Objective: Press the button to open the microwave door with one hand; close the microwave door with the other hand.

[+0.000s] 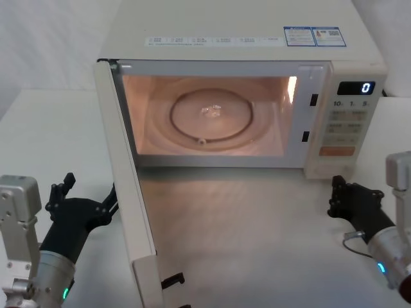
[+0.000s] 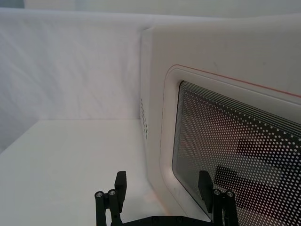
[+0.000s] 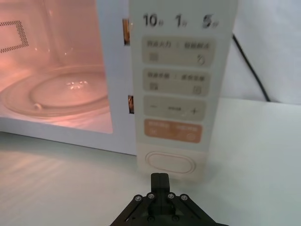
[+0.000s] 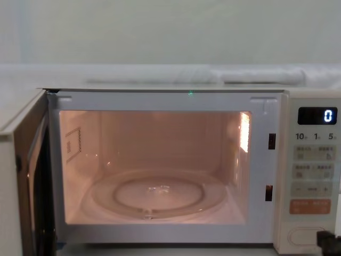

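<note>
— White tabletop [image 1: 257, 224], white wall behind. What sits nearest?

— Both grippers, low at the near edge. Left gripper [image 1: 87, 202] hovers just outside the microwave door [image 1: 131, 186], fingers [image 2: 121, 184] spread wide; one finger lies close against the door's dotted window [image 2: 235, 155], though contact cannot be confirmed.

— And the right?

— Right gripper [image 1: 343, 196] sits just in front of the control panel [image 1: 347, 122], fingers pinched together to a single tip, holding nothing. The tip is near the button [image 3: 170, 163] but a small gap shows between them.

— Door position?

— Swung fully out toward the robot, hinged at the left, edge-on from the head view.

— Further back?

— Cavity lit pinkish, glass turntable [image 1: 212, 115] inside. Button is lowest on the panel, under the orange key [image 3: 172, 130]. Display [image 4: 317, 115] reads 0. A black cable [image 3: 251, 68] runs behind the oven's right side.
</note>
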`<state>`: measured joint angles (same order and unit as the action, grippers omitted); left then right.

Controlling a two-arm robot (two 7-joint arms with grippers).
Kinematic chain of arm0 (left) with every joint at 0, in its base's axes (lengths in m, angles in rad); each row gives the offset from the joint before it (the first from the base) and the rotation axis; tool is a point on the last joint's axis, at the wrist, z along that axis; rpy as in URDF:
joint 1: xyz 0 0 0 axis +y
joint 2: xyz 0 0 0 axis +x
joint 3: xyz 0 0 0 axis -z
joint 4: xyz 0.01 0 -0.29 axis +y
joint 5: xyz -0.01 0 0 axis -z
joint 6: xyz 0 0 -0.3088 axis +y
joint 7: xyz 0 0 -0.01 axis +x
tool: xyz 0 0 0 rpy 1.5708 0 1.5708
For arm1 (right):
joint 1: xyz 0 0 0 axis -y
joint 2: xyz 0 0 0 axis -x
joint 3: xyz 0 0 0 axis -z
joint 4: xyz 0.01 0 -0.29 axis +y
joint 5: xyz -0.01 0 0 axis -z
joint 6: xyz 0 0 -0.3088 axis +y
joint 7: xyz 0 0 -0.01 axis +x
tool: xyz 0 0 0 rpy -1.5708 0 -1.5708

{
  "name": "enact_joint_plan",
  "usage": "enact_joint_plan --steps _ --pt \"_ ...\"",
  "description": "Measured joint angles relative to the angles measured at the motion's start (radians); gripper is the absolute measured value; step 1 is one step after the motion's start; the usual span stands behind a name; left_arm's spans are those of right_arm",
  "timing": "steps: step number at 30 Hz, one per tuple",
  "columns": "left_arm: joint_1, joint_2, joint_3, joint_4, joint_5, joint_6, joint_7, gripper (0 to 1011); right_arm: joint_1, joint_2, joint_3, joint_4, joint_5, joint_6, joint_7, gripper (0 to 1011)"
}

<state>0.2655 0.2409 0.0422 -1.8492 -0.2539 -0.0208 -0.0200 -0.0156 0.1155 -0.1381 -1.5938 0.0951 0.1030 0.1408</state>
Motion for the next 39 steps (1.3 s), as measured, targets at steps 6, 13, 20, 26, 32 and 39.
enact_joint_plan --steps 6,13,20,26,32,39 --pt "0.0 0.0 0.0 0.0 0.0 0.0 0.0 1001 -0.024 0.025 0.028 -0.056 0.011 0.009 0.002 0" --pt "0.0 0.0 0.0 0.0 0.0 0.0 0.0 1001 -0.031 0.053 0.077 -0.086 0.019 0.012 -0.005 0" --pt "0.0 0.0 0.0 0.0 0.0 0.0 0.0 1001 -0.01 0.07 0.123 -0.092 0.035 0.011 -0.007 0" --pt "0.0 0.0 0.0 0.0 0.0 0.0 0.0 1001 0.017 0.082 0.139 -0.075 0.065 0.012 0.021 0" --pt "0.0 0.0 0.0 0.0 0.0 0.0 0.0 1001 0.049 0.108 0.133 -0.04 0.126 0.037 0.088 0" --pt "0.0 0.0 0.0 0.0 0.0 0.0 0.0 1001 0.073 0.142 0.114 -0.012 0.174 0.056 0.141 0"
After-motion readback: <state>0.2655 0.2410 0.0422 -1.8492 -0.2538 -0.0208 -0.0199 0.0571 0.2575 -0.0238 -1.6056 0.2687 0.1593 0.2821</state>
